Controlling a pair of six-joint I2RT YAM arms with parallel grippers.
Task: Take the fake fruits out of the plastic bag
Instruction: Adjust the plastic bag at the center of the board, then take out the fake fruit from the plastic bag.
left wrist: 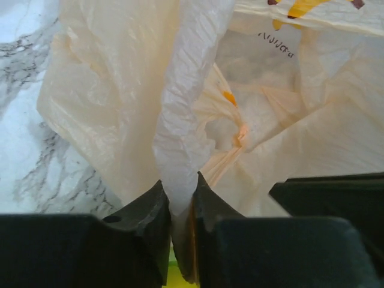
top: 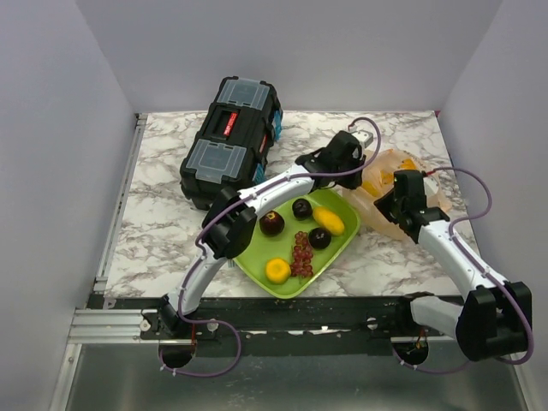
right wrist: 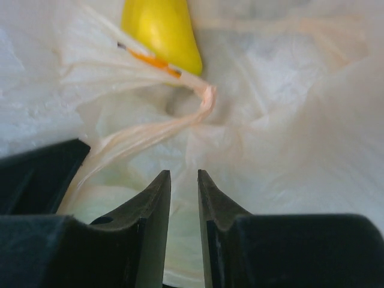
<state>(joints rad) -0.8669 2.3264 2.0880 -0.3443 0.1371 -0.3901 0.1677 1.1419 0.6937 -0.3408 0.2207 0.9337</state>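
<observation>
Marbled white surface (top: pixel 154 231), grey walls on three sides.

1. Black toolbox (top: pixel 231 141): at 11 o'clock from the tray, well apart from the bag.
2. Lime-green tray (top: pixel 330 257): mid-surface, carrying the fake fruits already out of the bag.
   - three maroon round fruits (top: pixel 272 223)
   - one yellow oval fruit (top: pixel 329 220)
   - one red grape bunch (top: pixel 302 254)
   - one orange fruit (top: pixel 276 271) at the tray's 7 o'clock
3. Plastic bag (top: pixel 392 164): peach, crinkled, translucent, just beside the tray at its 2 o'clock. One yellow fruit (right wrist: pixel 162 30) lies inside, behind a twisted strand of film.
4. Left end effector (left wrist: pixel 182 189): fingers pinching an upright fold of the bag's film.
5. Right end effector (right wrist: pixel 183 180): down among the bag's folds, fingers a narrow slit apart. Whether any film is caught between them cannot be told.
</observation>
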